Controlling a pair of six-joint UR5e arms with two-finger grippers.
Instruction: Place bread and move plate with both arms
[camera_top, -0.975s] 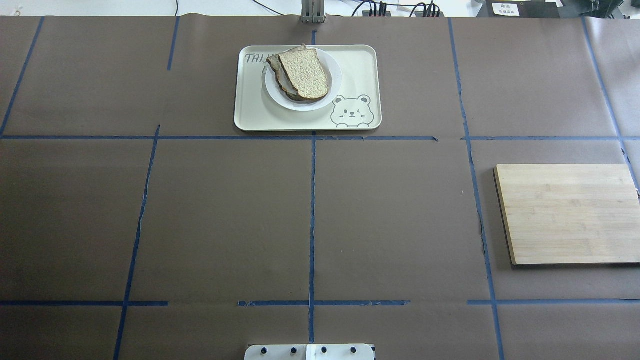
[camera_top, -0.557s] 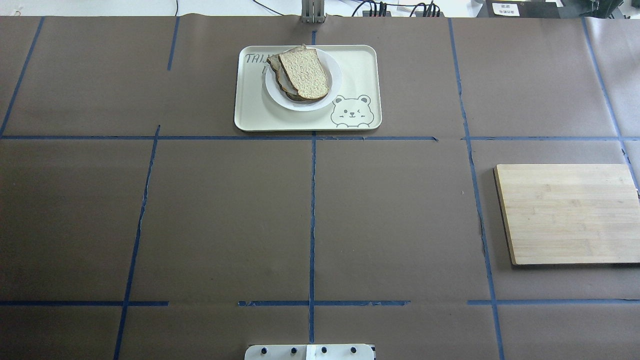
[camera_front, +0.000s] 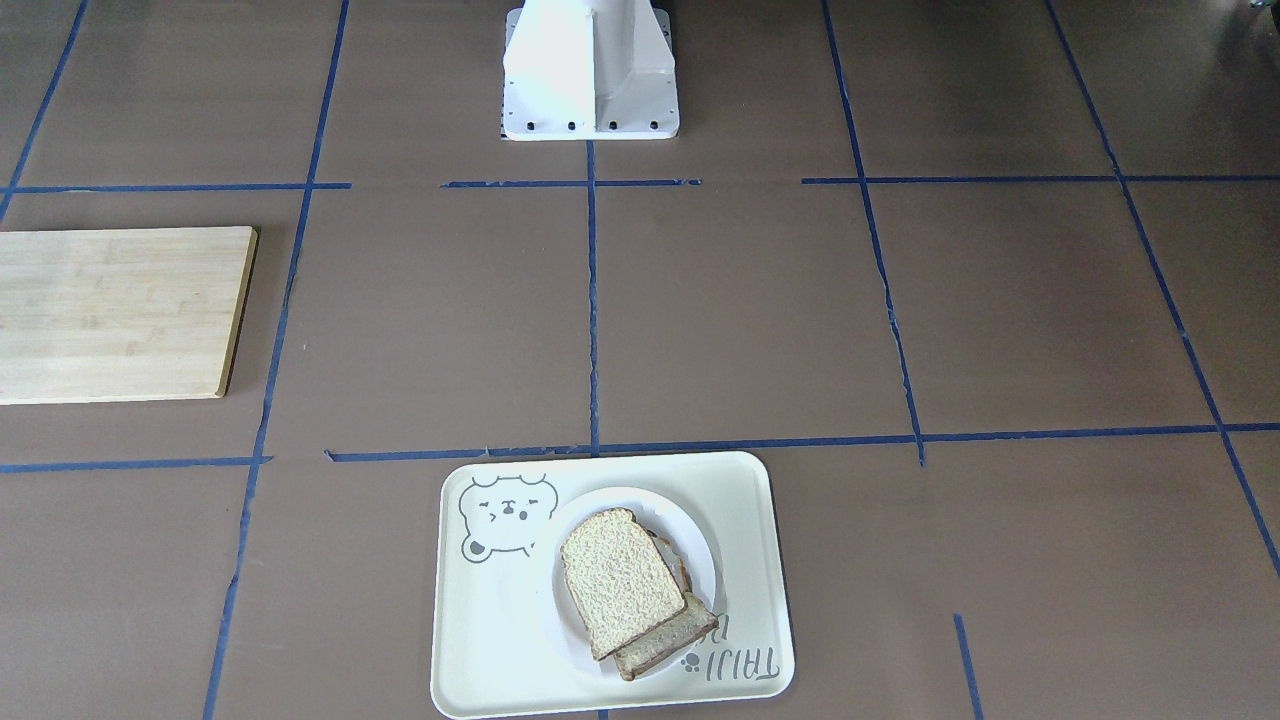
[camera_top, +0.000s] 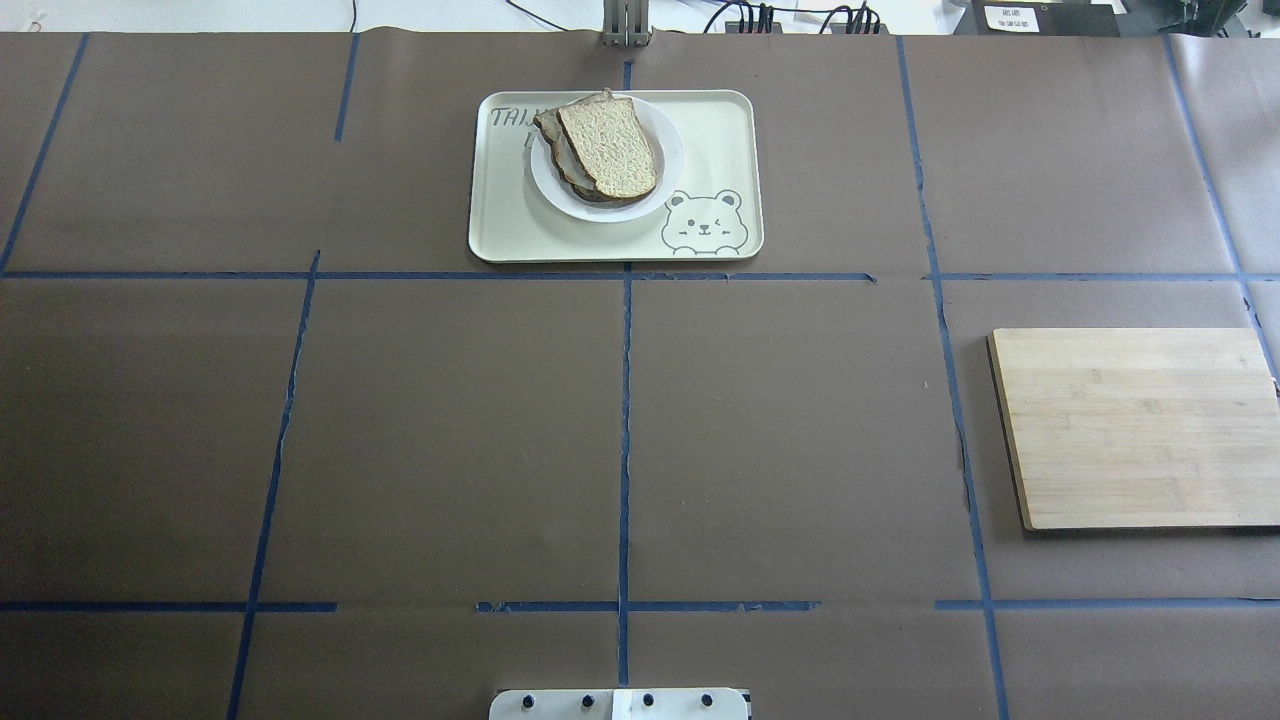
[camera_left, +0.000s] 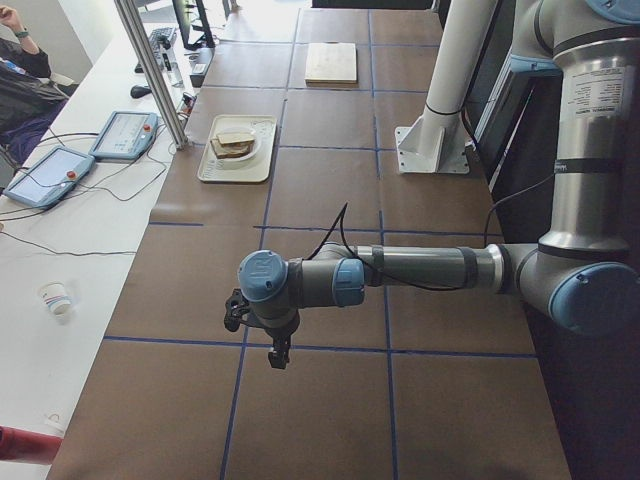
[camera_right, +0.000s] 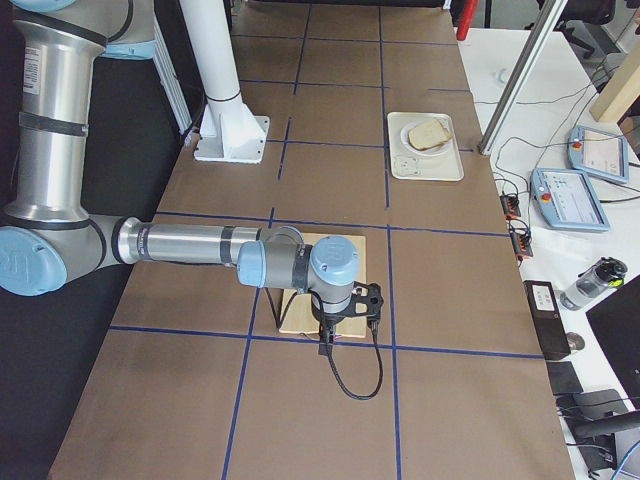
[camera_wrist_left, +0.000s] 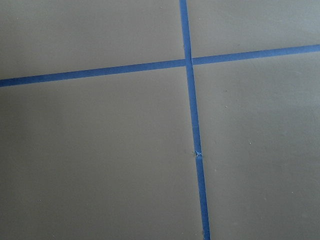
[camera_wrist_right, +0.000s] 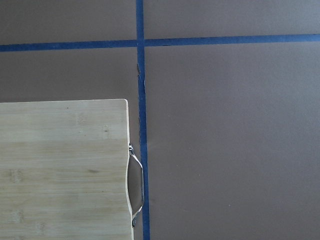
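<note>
The bread (camera_top: 608, 145) is being borne on a second slice (camera_front: 662, 640) on the plate (camera_top: 672, 150), which is being carried by the bear tray (camera_top: 722, 125) at the desk's (camera_top: 450, 430) far middle. The left fingers (camera_left: 277, 354) are being held over bare desk, and the right fingers (camera_right: 326, 338) over the wooden board's (camera_top: 1135, 425) edge, both well apart from the plate. Whether either pair is spread or pressed together cannot be told.

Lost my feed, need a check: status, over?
Left gripper, right gripper off at table ends, open or shut unclear. Bread stacked on plate, plate on tray. Cutting board apart, robot's right.
</note>
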